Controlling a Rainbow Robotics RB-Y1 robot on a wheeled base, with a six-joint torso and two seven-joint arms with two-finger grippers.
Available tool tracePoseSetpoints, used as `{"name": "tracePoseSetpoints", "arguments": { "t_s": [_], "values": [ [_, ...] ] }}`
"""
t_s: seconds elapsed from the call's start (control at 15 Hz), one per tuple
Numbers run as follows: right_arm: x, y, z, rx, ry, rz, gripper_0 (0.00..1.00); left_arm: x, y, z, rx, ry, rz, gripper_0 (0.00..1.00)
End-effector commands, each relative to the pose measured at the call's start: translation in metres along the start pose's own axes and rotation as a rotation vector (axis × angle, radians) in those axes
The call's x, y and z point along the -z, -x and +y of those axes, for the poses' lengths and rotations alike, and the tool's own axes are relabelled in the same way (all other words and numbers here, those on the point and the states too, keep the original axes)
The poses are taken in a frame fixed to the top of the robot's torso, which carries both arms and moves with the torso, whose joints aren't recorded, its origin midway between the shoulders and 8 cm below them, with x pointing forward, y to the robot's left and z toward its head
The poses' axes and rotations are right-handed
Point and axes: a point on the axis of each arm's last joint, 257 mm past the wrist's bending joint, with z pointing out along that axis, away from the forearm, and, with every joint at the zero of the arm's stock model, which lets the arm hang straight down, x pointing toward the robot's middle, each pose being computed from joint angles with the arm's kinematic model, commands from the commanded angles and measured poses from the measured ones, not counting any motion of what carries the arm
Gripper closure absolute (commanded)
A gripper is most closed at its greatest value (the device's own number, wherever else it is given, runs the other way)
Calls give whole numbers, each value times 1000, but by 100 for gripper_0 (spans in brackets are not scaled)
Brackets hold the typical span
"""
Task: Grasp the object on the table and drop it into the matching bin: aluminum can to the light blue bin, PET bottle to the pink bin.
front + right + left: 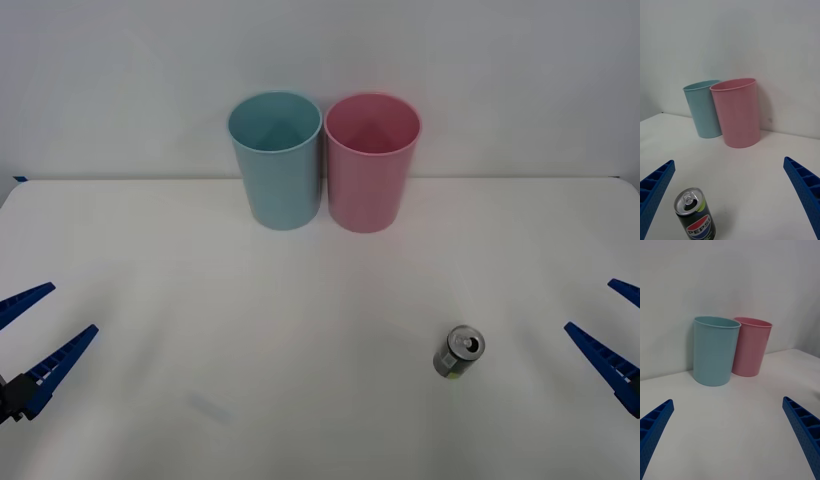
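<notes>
Right tool wide open, empty, at the desk's right edge; left tool likewise at the left. Can upright on the desk near the right tool, well short of blue bin and pink bin. Nothing done: grasp and drop remain

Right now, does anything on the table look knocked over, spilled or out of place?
Nothing stands out. The aluminum can stands upright on the table, apart from the bins. The light blue bin and pink bin stand upright side by side at the back. Both grippers, left and right, wait open at the sides.
</notes>
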Motion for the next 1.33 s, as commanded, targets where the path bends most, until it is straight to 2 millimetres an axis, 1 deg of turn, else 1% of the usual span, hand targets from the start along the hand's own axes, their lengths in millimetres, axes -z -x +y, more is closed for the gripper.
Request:
{"name": "tracePoseSetpoints", "arguments": {
  "t_s": [0.07,0.13,0.4,0.6,0.87,1.0,1.33],
  "values": [
    [0,0,0,0,0,0,0,0,0,0,0,0,0,0],
    [3,-8,2,-25,-11,3,0,0,0,0,0,0,0,0],
    [1,-5,5,-27,1,5,0,0,0,0,0,0,0,0],
    [9,-12,5,-24,12,46,0,0,0,0,0,0,0,0],
    [24,-31,3,-35,30,95,0,0,0,0,0,0,0,0],
    [29,-36,6,-42,48,102,0,0,0,0,0,0,0,0],
    [44,-58,12,-34,72,129,0,0,0,0,0,0,0,0]
  ]
}}
